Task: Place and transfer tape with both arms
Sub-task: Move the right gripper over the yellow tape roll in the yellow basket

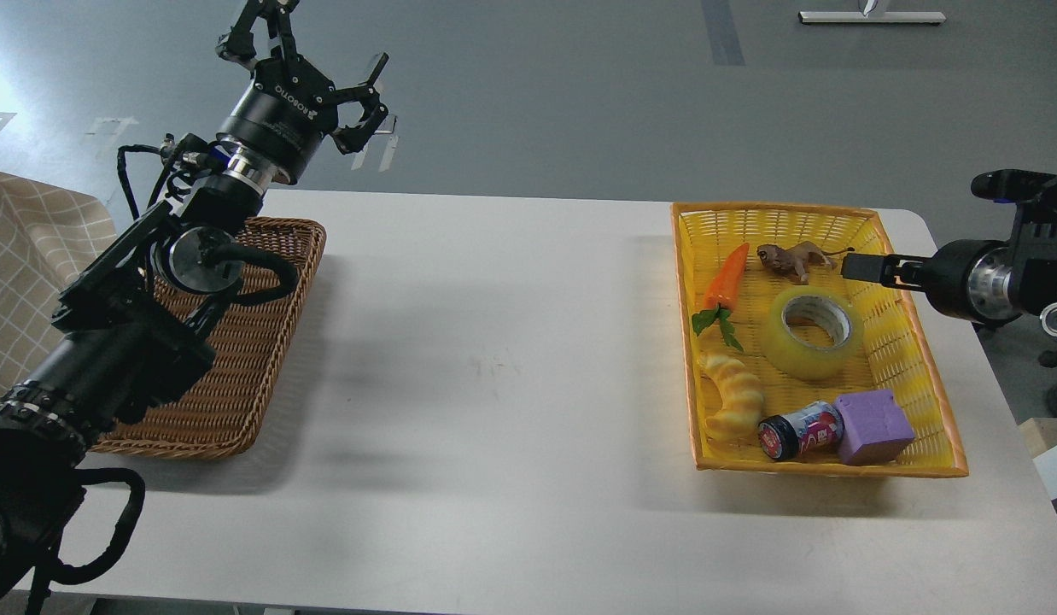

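The tape [788, 343], a wide translucent yellow roll with a pale core, lies flat in the middle of the yellow basket [921, 359] on the right of the table. My right gripper [861, 266] reaches in from the right, just above the basket's far right part, a little beyond and to the right of the tape and apart from it. It is seen edge-on, so its fingers cannot be told apart. My left gripper [315, 51] is raised high above the table's far left, fingers spread open and empty.
The yellow basket also holds a toy carrot [727, 275], a brown toy animal [789, 257], a yellow twisted bread toy [733, 395], a small can [800, 432] and a purple block [873, 426]. A brown wicker basket [255, 359] sits at the left under my left arm.
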Robot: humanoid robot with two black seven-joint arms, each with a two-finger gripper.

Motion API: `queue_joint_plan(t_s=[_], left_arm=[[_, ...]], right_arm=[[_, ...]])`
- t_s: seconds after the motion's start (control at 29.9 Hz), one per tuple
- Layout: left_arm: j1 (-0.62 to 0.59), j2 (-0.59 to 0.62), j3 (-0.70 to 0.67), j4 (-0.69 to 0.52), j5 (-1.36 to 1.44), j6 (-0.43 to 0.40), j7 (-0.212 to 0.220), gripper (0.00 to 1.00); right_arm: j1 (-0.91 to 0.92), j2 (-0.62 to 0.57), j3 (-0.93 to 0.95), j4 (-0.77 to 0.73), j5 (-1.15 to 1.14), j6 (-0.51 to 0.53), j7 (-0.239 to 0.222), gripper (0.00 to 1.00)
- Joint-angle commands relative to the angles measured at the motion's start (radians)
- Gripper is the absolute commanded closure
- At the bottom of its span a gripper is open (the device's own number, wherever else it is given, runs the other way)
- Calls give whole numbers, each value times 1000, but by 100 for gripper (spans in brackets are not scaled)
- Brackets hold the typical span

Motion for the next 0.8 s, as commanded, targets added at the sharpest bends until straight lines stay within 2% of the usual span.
queue_joint_plan(t_s=[0.0,0.77], left_arm=[[0,-1,0,0,0,0,0,2],[6,0,0,0,0,0,0,2]], right_arm=[[0,7,-33,-17,-6,0,-4,4],[8,67,-116,-52,-40,0,-4,18]])
